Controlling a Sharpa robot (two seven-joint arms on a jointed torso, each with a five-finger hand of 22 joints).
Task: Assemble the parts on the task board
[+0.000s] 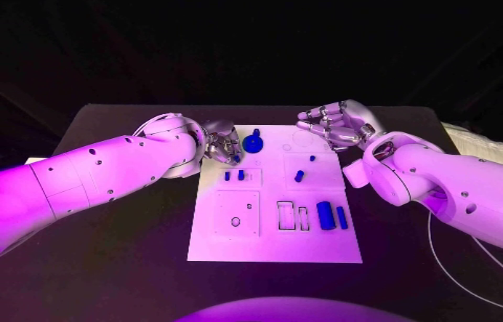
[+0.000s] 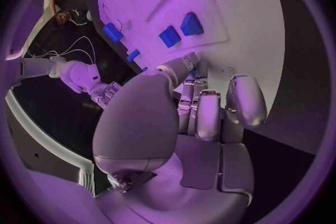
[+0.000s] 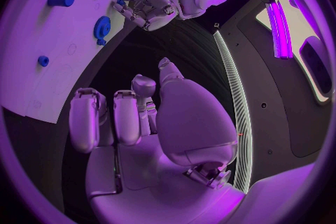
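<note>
Beside the left hand (image 1: 218,147), fingers closed on a small blue piece: blue gear (image 1: 254,145) on flat white task board (image 1: 275,246), matte black table (image 1: 126,264). Right hand (image 1: 334,124) curled, holding nothing, over the board's far corner.

A black table (image 1: 126,264) fills the lower part of the head view, its surface matte and dark under purple light. Behind its far edge the room falls away into near-total blackness, with no wall or window to be made out. At the table's right side, a pale object (image 1: 474,142) sits just past the edge; what it is cannot be told. A thin white cable (image 1: 445,240) loops across the table on that same side. In the right wrist view, a long bright strip of light (image 3: 279,22) glows beside dark curved panels, and a slim pale line (image 3: 234,101) arcs across the dark surface.
</note>
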